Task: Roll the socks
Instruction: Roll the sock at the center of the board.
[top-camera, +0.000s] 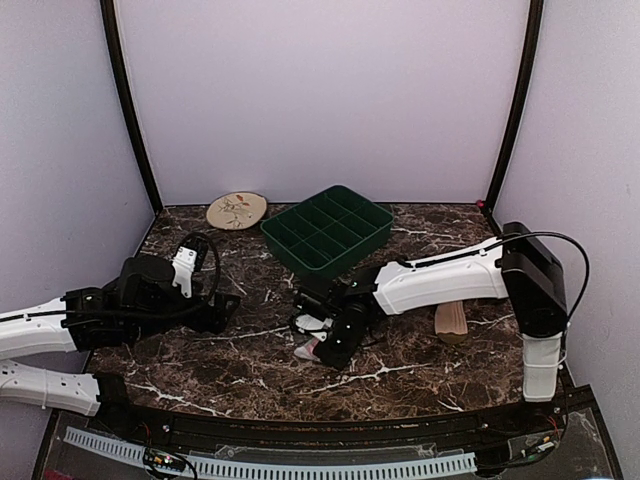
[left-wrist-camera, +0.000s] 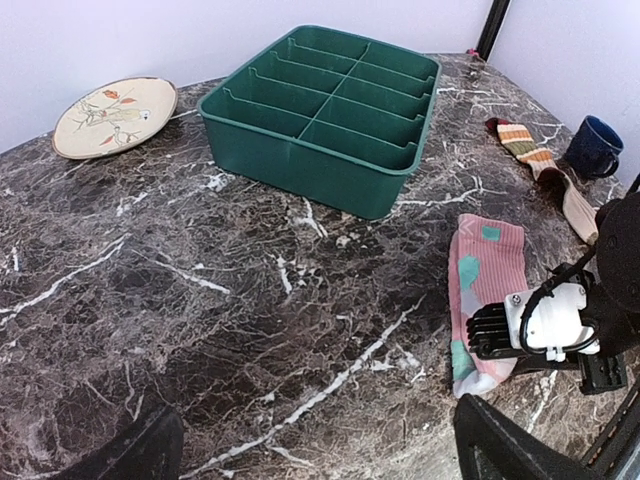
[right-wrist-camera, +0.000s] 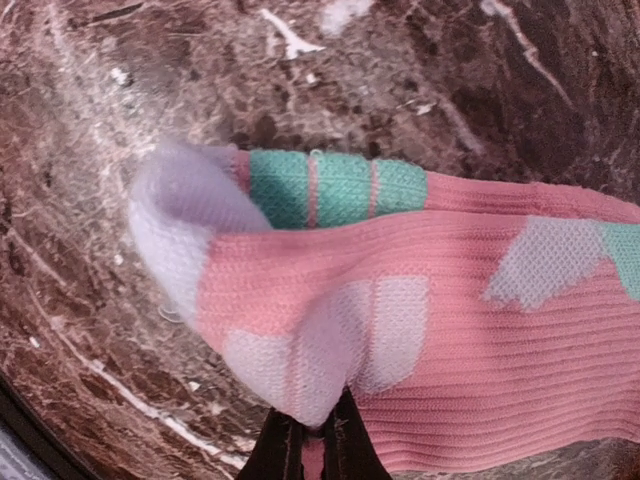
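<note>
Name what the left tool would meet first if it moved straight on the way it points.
The left tool likely meets bare marble table first, short of the green tray; if level, the tray's near wall. Depth unclear.

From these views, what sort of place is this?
Probably an enclosed robot test cell, not a home: plain panel walls box in a marble-look table holding staged props: green divider tray, pink sock.

Top view: pink sock (top-camera: 306, 350) mostly under R gripper (top-camera: 318, 343), only a small bit shows. Tan sock (top-camera: 451, 322) partly behind R arm (top-camera: 440, 280). R wrist: sock runs off right edge, near end blurry, fingertips (right-wrist-camera: 285, 452) cropped at bottom. L wrist: L gripper (left-wrist-camera: 318, 415) cut by bottom edge.
</note>
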